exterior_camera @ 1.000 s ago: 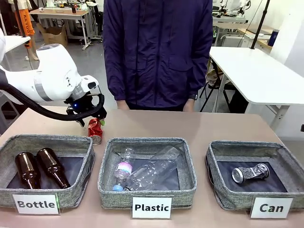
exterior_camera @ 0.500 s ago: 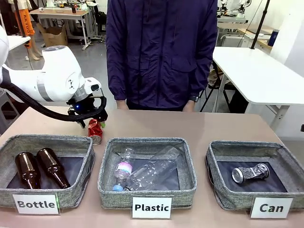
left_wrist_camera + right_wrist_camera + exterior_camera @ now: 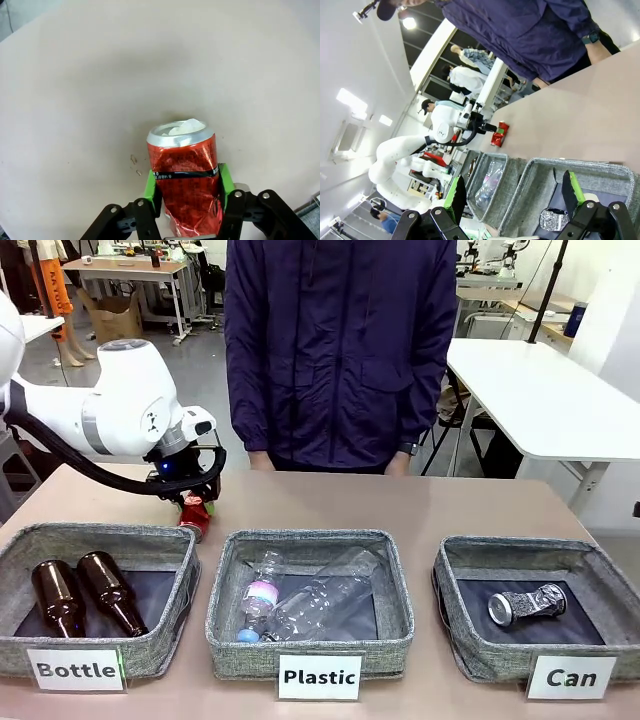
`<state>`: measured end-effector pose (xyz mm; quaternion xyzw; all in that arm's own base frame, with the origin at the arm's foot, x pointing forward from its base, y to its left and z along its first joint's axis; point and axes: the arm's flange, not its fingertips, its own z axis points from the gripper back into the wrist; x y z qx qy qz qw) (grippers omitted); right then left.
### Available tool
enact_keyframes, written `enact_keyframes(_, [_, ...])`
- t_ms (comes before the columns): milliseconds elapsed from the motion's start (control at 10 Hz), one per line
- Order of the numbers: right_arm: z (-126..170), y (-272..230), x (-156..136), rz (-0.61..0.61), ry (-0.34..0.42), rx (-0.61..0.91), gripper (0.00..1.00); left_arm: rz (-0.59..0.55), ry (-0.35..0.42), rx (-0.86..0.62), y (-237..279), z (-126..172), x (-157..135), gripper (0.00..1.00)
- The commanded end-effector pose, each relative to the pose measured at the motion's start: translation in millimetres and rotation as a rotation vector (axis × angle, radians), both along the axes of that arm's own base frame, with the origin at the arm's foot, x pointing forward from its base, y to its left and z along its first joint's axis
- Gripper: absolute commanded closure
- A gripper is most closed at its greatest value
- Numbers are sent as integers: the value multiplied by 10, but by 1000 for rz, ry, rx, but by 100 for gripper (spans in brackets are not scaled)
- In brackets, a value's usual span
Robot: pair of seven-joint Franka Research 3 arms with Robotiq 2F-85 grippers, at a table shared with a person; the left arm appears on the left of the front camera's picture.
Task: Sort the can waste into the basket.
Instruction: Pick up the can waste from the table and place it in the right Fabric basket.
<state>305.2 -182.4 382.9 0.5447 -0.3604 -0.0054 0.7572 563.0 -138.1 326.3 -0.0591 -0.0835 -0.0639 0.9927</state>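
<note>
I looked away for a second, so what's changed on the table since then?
The left gripper closed on the red can and has tipped it up off the table beside the Bottle basket. The silver can stays in the Can basket.

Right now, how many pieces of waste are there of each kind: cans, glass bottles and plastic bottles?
Cans: 2, the red can in the left hand and the silver can in the Can basket
Glass bottles: 2
Plastic bottles: 2
Total: 6
</note>
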Motion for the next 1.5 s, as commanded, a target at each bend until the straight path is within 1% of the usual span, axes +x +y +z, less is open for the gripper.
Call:
enact_keyframes(0, [63, 4, 9, -7, 4, 18, 0, 26, -6, 33, -45, -67, 28, 86])
enact_keyframes(100, [63, 4, 9, -7, 4, 18, 0, 27, -8, 30, -38, -64, 25, 96])
enact_keyframes(200, [63, 4, 9, -7, 4, 18, 0, 30, -6, 30, -19, -55, 20, 100])
enact_keyframes(400, [63, 4, 9, -7, 4, 18, 0, 31, -17, 20, 31, -18, 14, 100])
enact_keyframes(500, [63, 4, 9, -7, 4, 18, 0, 18, -47, -10, 66, 62, 4, 100])
enact_keyframes(600, [63, 4, 9, -7, 4, 18, 0, -9, -102, -29, 129, 244, -7, 100])
enact_keyframes(700, [63, 4, 9, -7, 4, 18, 0, -54, -175, -60, 225, 547, -65, 100])
enact_keyframes(800, [63, 4, 9, -7, 4, 18, 0, -113, -225, -85, 327, 858, -186, 100])
enact_keyframes(900, [63, 4, 9, -7, 4, 18, 0, -172, -257, -121, 452, 1161, -376, 100])
enact_keyframes(1000, [63, 4, 9, -7, 4, 18, 0, -259, -260, -174, 595, 1435, -640, 100])
enact_keyframes(1100, [63, 4, 9, -7, 4, 18, 0, -356, -249, -235, 773, 1695, -1020, 100])
enact_keyframes(1200, [63, 4, 9, -7, 4, 18, 0, -448, -260, -272, 927, 1862, -1402, 100])
enact_keyframes(1300, [63, 4, 9, -7, 4, 18, 0, -531, -270, -316, 1047, 1959, -1794, 100])
enact_keyframes(1400, [63, 4, 9, -7, 4, 18, 0, -613, -305, -328, 1119, 1987, -2112, 100])
